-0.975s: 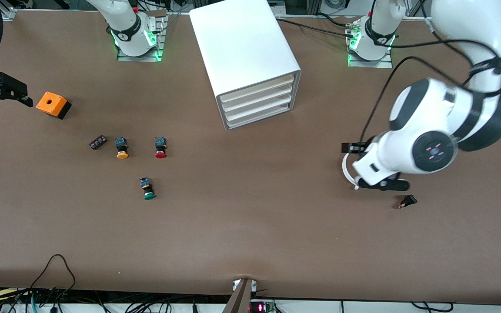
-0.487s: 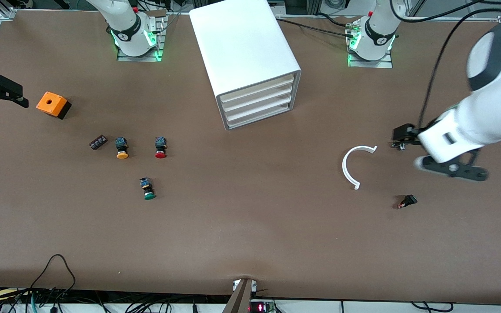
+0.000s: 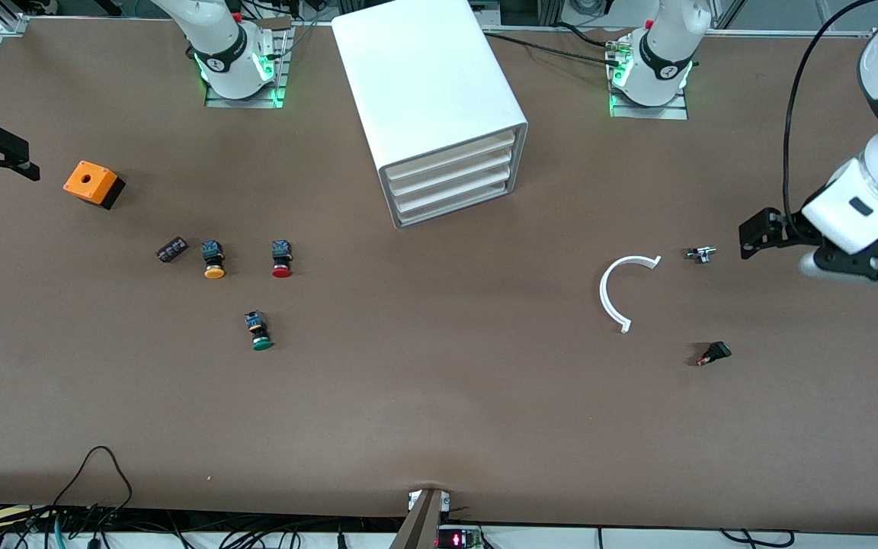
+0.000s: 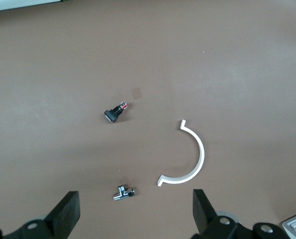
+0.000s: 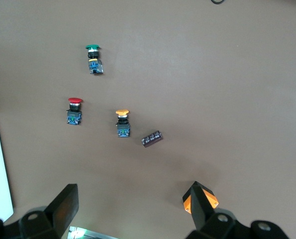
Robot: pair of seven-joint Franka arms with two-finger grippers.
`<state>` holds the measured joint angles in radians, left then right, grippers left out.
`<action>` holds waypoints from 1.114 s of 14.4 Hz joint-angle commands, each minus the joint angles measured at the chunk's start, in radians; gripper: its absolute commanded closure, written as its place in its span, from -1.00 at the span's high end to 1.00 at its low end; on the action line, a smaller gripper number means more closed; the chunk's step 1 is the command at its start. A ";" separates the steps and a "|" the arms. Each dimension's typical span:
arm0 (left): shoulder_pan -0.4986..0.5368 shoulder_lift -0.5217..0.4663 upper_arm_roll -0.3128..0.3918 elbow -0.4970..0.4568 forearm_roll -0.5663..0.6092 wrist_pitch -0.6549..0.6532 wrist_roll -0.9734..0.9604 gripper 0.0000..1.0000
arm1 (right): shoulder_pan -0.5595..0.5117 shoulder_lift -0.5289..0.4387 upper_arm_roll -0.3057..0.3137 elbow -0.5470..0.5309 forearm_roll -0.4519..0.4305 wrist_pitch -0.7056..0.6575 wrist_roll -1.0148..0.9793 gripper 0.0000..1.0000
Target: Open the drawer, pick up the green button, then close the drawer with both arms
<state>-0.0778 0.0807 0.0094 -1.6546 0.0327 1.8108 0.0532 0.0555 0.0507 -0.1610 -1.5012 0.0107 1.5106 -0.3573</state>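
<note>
The white cabinet (image 3: 427, 84) stands between the arm bases, and all four of its drawers are pushed in. The bottommost drawer (image 3: 458, 207) is shut. The green-capped button (image 3: 260, 333) lies on its side on the table, nearer to the front camera than the cabinet. It also shows in the right wrist view (image 5: 93, 59). My left gripper (image 4: 133, 219) is open and empty over a small metal fitting (image 4: 124, 192), at the left arm's end of the table. My right gripper (image 5: 133, 214) is open and empty beside the orange box (image 3: 92, 183), at the right arm's end.
A red-capped button (image 3: 281, 259), a yellow-capped button (image 3: 213, 260) and a small black part (image 3: 171, 249) lie between the orange box and the cabinet. A white half ring (image 3: 613, 290), the metal fitting (image 3: 701, 254) and a small black switch (image 3: 714, 353) lie toward the left arm's end.
My left arm has swung away from over the white half ring toward its end of the table, uncovering the ring and the fitting. My right gripper has barely moved beside the orange box.
</note>
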 commanded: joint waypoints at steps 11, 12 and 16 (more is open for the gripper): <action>0.003 -0.127 0.006 -0.134 -0.002 -0.014 0.013 1.00 | -0.097 -0.095 0.110 -0.131 -0.012 0.108 -0.012 1.00; 0.003 -0.125 0.009 -0.134 -0.002 -0.014 0.014 1.00 | -0.097 -0.094 0.112 -0.131 -0.012 0.106 -0.009 1.00; 0.003 -0.124 0.011 -0.132 -0.002 -0.016 0.017 1.00 | -0.097 -0.094 0.112 -0.125 -0.011 0.056 -0.012 1.00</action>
<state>-0.0765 -0.0375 0.0152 -1.8002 0.0326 1.8185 0.0522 -0.0185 -0.0264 -0.0706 -1.6160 0.0100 1.5927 -0.3607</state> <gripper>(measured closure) 0.000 0.000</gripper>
